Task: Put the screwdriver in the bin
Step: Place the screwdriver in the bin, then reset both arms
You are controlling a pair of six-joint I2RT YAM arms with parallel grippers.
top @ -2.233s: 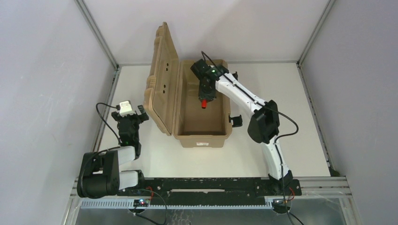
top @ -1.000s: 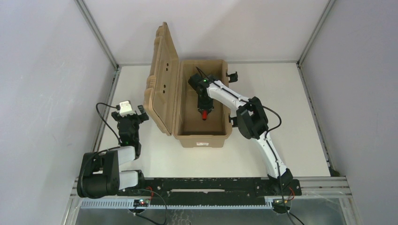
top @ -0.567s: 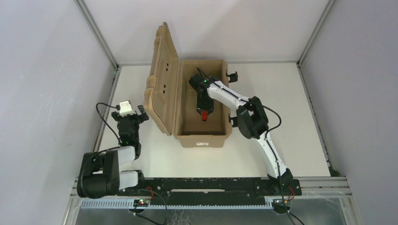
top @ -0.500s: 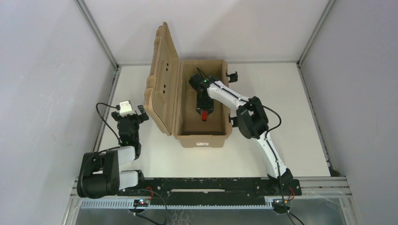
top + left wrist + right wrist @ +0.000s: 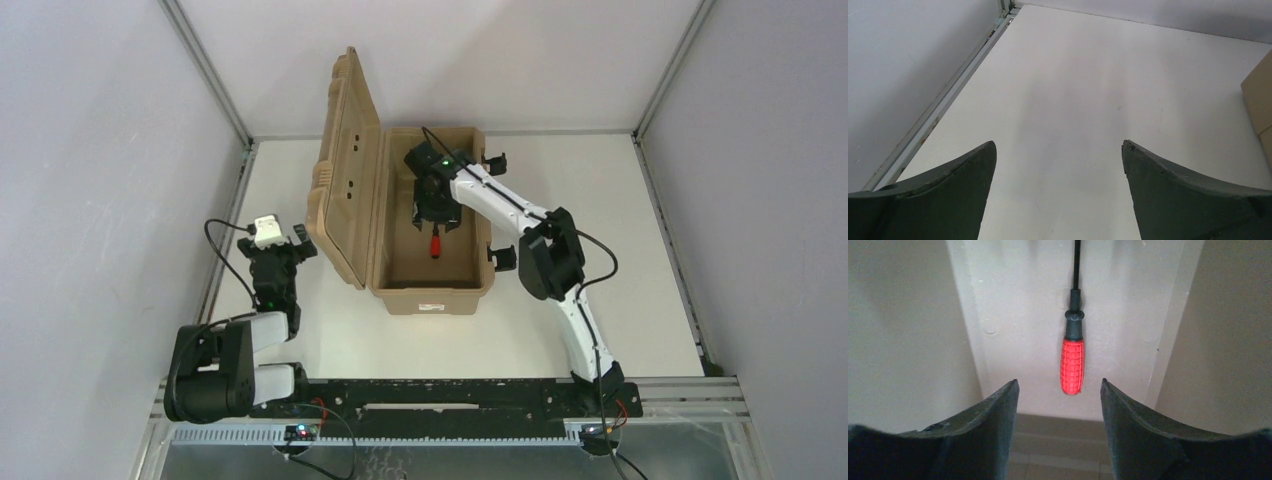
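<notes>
The screwdriver [image 5: 1072, 362], red handle and thin dark shaft, lies flat on the floor of the tan bin [image 5: 478, 285]; in the top view the screwdriver [image 5: 434, 244] rests just in front of my right gripper [image 5: 436, 226]. That right gripper [image 5: 1059, 384] hangs over it inside the bin, open, its fingers apart and touching nothing. The bin's lid [image 5: 345, 165] stands upright on the left. My left gripper [image 5: 1059, 145] is open over bare table, at the left of the lid in the top view [image 5: 297, 238].
The bin's walls [image 5: 908, 325] close in on both sides of the right gripper. Black latches [image 5: 503, 257] stick out on the bin's right side. A metal rail [image 5: 943, 110] edges the table at the left, with grey walls around.
The right gripper has opened and let go of the screwdriver, which now lies on the bin floor. The gripper has pulled back and up a little. The left arm has not moved.
</notes>
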